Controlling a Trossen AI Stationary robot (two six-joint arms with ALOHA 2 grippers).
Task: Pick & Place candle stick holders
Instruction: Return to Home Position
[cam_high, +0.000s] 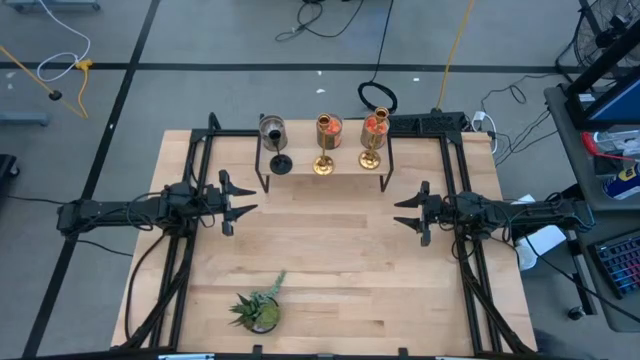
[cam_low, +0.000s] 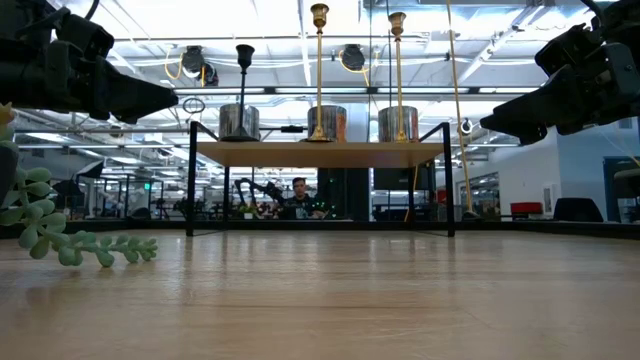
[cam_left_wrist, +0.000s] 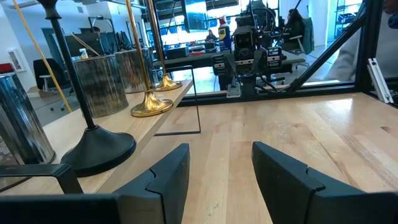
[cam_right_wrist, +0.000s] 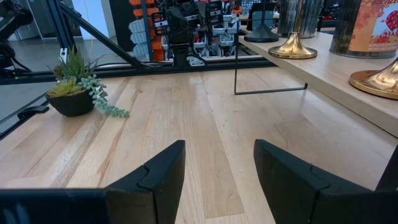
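Left gripper (cam_high: 243, 200) jaws apart above the left of the desk (cam_high: 330, 260), right gripper (cam_high: 405, 213) jaws apart above its right, black candle stick holder (cam_high: 281, 164), gold holder (cam_high: 323, 166), second gold holder (cam_high: 369, 160) upright in a row on the shelf (cam_high: 347, 165), jars (cam_high: 272, 130) behind them, plant (cam_high: 258, 310) near the front edge

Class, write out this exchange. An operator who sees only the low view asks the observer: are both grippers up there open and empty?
Observer: Yes. The wrist views show the left gripper and the right gripper open, holding nothing.
Operator: I see only leaves at my left. What are they?
Observer: A small plant in a dark pot, near the table edge opposite the shelf.
Operator: What fills the jars?
Observer: From above, the jar next to the black candle holder looks grey inside; the other two jars look orange.
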